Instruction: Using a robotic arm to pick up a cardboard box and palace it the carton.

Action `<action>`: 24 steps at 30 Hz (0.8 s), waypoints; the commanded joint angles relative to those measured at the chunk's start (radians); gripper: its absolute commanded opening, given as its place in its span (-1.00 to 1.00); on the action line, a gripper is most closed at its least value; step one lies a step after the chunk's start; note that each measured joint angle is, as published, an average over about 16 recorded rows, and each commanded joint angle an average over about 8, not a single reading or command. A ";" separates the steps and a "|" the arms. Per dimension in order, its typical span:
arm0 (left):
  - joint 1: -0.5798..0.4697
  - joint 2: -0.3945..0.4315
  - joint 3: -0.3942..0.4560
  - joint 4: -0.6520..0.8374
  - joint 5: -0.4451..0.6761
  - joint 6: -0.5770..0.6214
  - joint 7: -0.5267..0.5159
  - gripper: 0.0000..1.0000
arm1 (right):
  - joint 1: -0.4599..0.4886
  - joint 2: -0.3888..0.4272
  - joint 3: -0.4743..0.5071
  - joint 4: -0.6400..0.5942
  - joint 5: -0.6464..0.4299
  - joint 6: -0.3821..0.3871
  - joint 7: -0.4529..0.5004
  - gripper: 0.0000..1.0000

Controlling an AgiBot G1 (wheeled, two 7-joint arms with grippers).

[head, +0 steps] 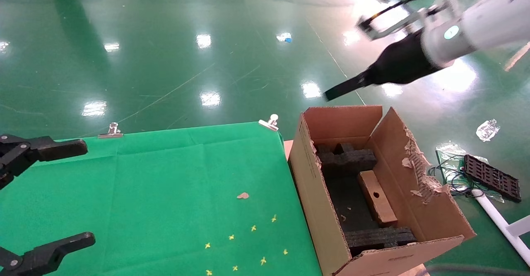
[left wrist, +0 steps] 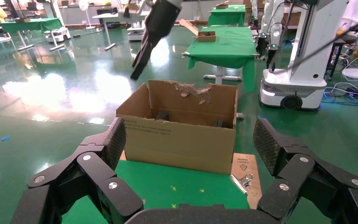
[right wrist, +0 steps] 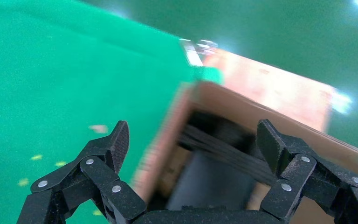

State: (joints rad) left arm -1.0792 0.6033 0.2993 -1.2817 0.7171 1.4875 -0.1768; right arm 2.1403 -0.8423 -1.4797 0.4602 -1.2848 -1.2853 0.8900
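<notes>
The carton (head: 319, 193) stands open at the right end of the green table (head: 165, 193), one flap torn (head: 418, 164), with black foam inserts (head: 348, 160) inside. The cardboard box (head: 376, 197) lies in it between the inserts, leaning on the right wall, hole upward. The white robotic arm (head: 488, 23) hangs above and behind the carton. Its right gripper (head: 335, 92) is clear of the carton; in the right wrist view the gripper (right wrist: 193, 135) is open and empty over the blurred carton (right wrist: 161, 149). My left gripper (head: 85, 193) is parked open at the table's left edge, facing the carton (left wrist: 182, 140).
Binder clips (head: 109, 131) (head: 269, 123) hold the cloth's far edge. A cardboard scrap (head: 243, 195) and yellow marks (head: 252, 228) lie on the cloth. A black tray (head: 490, 176), cables and a white pipe (head: 497, 218) sit on the floor at the right.
</notes>
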 commanded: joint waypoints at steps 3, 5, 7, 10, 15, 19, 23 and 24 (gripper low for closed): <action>0.000 0.000 0.000 0.000 0.000 0.000 0.000 1.00 | -0.077 0.017 0.086 0.059 0.040 -0.015 -0.051 1.00; 0.000 0.000 0.000 0.000 0.000 0.000 0.000 1.00 | -0.117 0.025 0.132 0.091 0.061 -0.023 -0.077 1.00; 0.000 0.000 0.000 0.000 0.000 0.000 0.000 1.00 | -0.157 0.034 0.177 0.121 0.082 -0.031 -0.103 1.00; 0.000 0.000 0.001 0.000 0.000 0.000 0.000 1.00 | -0.216 0.047 0.243 0.167 0.112 -0.043 -0.142 1.00; 0.000 0.000 0.001 0.000 0.000 0.000 0.000 1.00 | -0.315 0.068 0.354 0.243 0.164 -0.062 -0.207 1.00; 0.000 0.000 0.001 0.000 -0.001 0.000 0.001 1.00 | -0.395 0.086 0.445 0.306 0.206 -0.078 -0.261 1.00; 0.000 0.000 0.001 0.000 -0.001 0.000 0.001 1.00 | -0.475 0.103 0.535 0.368 0.247 -0.094 -0.313 1.00; -0.001 0.000 0.001 0.000 -0.001 0.000 0.001 1.00 | -0.495 0.107 0.557 0.383 0.257 -0.098 -0.326 1.00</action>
State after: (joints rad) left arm -1.0797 0.6029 0.3007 -1.2814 0.7163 1.4873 -0.1761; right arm 1.6452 -0.7350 -0.9222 0.8430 -1.0273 -1.3830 0.5637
